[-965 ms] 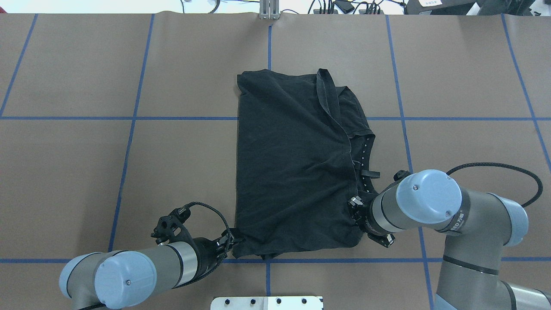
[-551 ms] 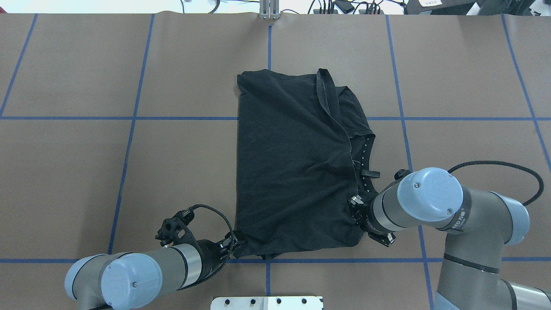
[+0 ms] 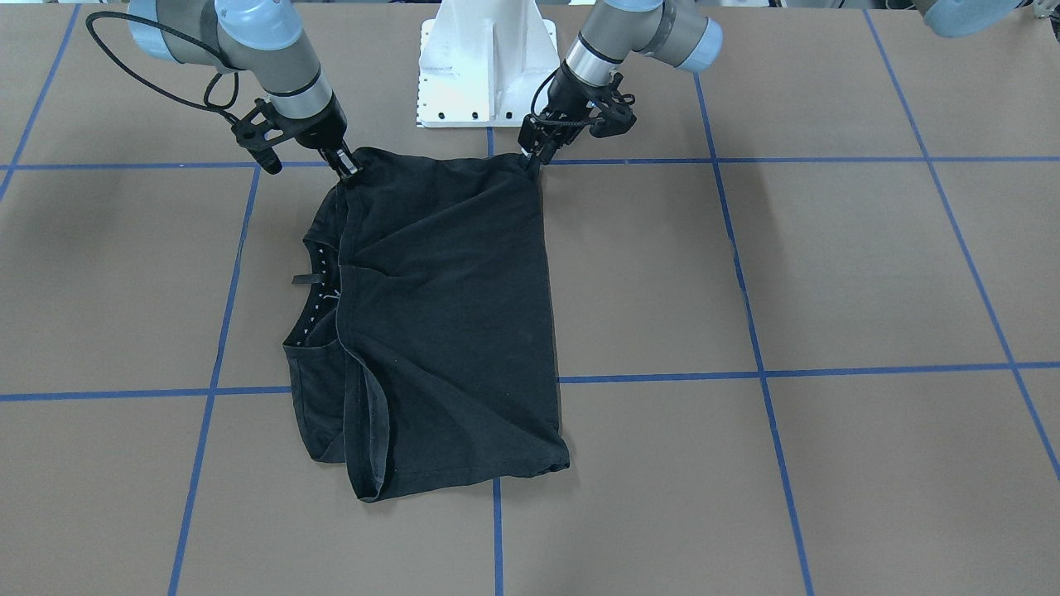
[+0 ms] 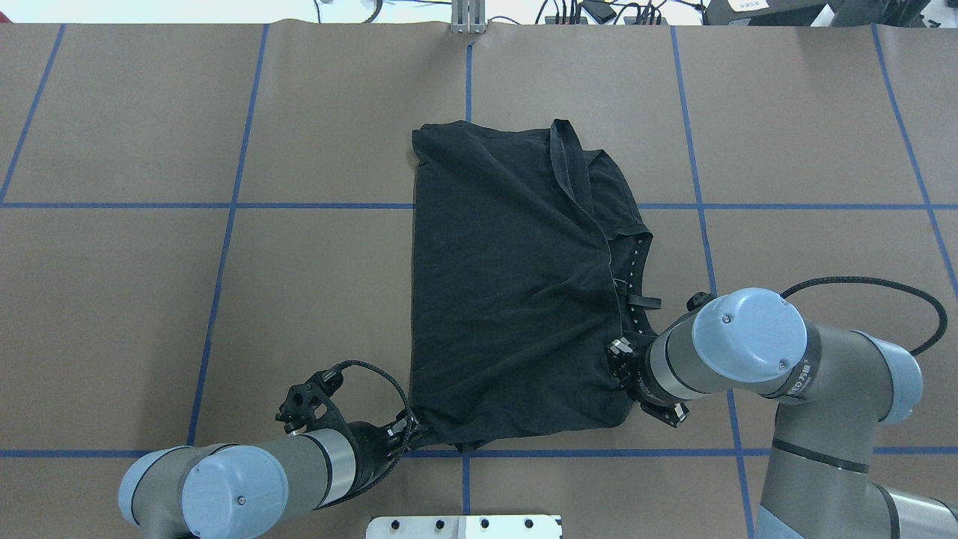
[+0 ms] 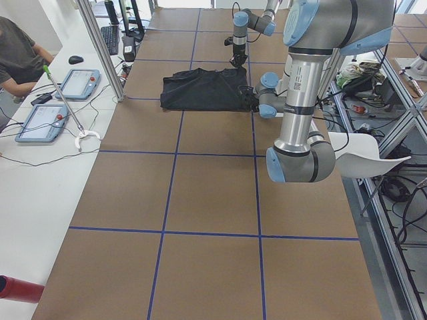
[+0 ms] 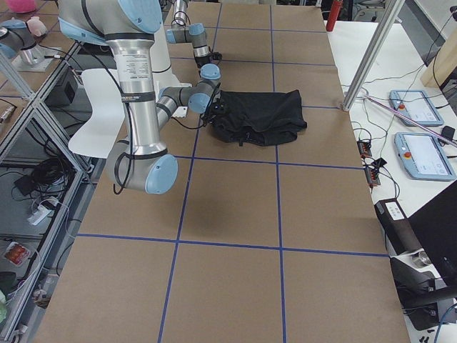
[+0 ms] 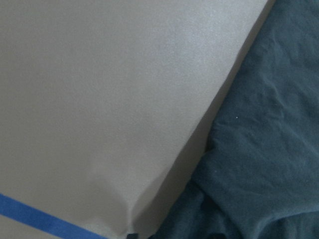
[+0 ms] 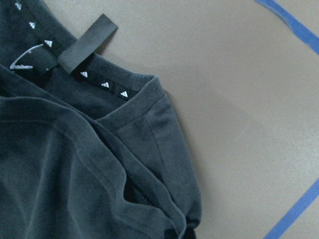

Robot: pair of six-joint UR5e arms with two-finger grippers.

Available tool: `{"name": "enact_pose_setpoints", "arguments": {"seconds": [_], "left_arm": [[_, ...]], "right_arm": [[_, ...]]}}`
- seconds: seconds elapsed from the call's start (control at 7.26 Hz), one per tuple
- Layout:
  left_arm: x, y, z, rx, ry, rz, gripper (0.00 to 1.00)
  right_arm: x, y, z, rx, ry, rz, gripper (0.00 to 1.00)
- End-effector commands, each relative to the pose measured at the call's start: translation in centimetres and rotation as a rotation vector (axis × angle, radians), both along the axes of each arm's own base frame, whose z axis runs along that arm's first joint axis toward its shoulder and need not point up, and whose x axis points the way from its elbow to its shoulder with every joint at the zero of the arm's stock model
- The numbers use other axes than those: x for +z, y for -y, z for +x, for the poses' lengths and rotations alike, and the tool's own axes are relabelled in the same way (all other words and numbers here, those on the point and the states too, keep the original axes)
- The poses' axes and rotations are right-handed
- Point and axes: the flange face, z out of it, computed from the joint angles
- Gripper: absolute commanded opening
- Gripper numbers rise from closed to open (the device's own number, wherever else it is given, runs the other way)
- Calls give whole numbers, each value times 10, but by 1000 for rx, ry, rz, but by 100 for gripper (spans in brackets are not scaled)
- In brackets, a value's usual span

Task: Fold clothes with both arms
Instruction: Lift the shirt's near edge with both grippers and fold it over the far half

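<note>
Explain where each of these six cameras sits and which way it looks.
Front-facing: across the table, facing the robot; shows both arms, left gripper, right gripper, T-shirt.
Overhead: behind the robot, looking forward and down; both arms.
Exterior left: table's end; left arm nearest.
Exterior right: opposite end; right arm nearest.
Left wrist: close above table and T-shirt edge; no arm shows.
Right wrist: close above the collar; no arm shows.
Shared: every view shows the T-shirt.

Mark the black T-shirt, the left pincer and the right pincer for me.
black T-shirt (image 4: pixel 509 299): overhead view, middle of the folded top layer.
left pincer (image 3: pixel 528 159): front-facing view, fingertips at the shirt's corner.
right pincer (image 3: pixel 349 169): front-facing view, fingertips at the opposite corner.
</note>
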Motion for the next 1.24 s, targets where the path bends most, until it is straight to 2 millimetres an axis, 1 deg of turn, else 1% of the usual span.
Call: {"name": "enact_pose_setpoints", "arguments": {"seconds": [0.0, 0.14, 0.28, 0.55, 0.69, 0.83, 0.96, 1.1], "left_arm": [[-1, -2, 1, 0, 0, 1, 49], [-1, -2, 1, 0, 0, 1, 31], [-2, -2, 1, 0, -2, 1, 0], [-2, -2, 1, 0, -3, 1, 0], [-8, 0, -4, -4, -14, 2, 0], [-20, -1, -13, -4, -6, 2, 0], [-42, -4, -34, 0, -17, 2, 0], [-58, -9, -49, 8, -13, -2, 0]], "right_arm": [[0, 2, 1, 1, 0, 3, 0], [-1, 1, 1, 1, 1, 3, 0], [-1, 1, 1, 1, 1, 3, 0], [-2, 2, 3, 2, 3, 4, 0], [-2, 3, 3, 4, 3, 4, 0], [-4, 7, 9, -3, 13, -17, 0], [-6, 16, 18, -4, 28, -45, 0], [-12, 17, 28, -5, 46, -49, 0]]}}
